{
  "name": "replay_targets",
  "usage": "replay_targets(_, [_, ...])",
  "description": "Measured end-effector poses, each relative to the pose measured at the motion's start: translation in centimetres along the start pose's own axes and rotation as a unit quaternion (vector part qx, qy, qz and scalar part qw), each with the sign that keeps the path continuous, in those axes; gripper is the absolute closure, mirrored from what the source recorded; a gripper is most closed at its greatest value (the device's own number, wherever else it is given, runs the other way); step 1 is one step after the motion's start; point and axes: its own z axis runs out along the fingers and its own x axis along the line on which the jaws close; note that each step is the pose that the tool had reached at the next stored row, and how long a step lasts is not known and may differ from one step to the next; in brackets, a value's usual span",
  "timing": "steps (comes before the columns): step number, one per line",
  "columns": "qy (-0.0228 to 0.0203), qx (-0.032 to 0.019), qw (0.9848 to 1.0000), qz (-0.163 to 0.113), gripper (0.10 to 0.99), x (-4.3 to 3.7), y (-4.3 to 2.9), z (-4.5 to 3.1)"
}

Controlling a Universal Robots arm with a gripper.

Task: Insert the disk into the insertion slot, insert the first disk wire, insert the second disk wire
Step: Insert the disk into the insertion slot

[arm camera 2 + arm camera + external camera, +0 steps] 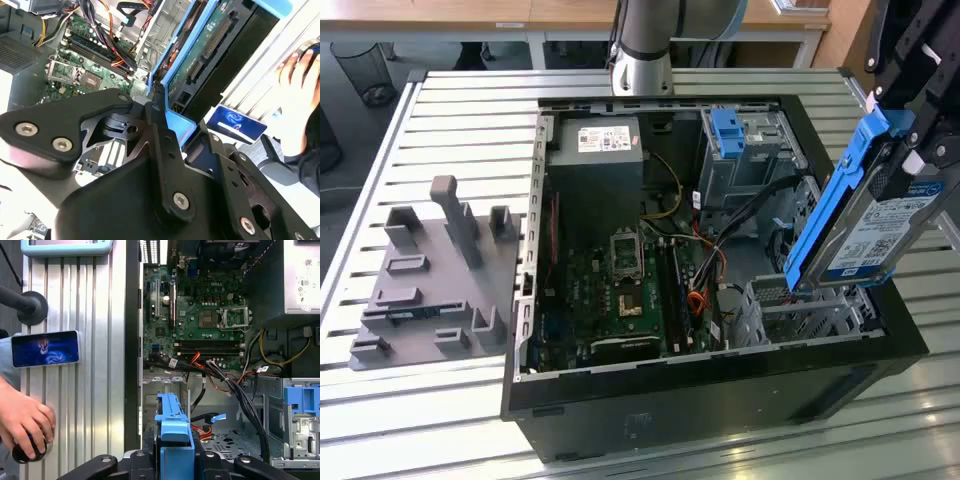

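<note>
My gripper [912, 135] is shut on the disk [865, 225], a silver-black drive with a white and blue label in a bright blue caddy. It hangs tilted, lower end just above the insertion slot [802, 312], a low perforated silver bay in the case's near corner at the exterior view's right. In the first wrist view the caddy's blue edge [172, 427] rises between the black fingers [145, 462], with the slot [227, 439] beyond it. The second wrist view shows the disk's underside [210, 50] and its connector edge. Loose black and orange wires [718, 262] lie beside the slot.
The open black computer case [720, 395] stands on a slatted metal table [470, 120]. A taller grey cage with a blue tab [732, 140] stands at the back. A grey fixture [430, 280] lies at the exterior view's left. A hand [25, 425] and a phone [45, 347] rest beside the case.
</note>
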Motion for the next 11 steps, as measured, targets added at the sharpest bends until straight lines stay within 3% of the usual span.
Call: replay_targets(11, [0.0,0.0012,1.0,0.0,0.722,0.0,0.08,0.08])
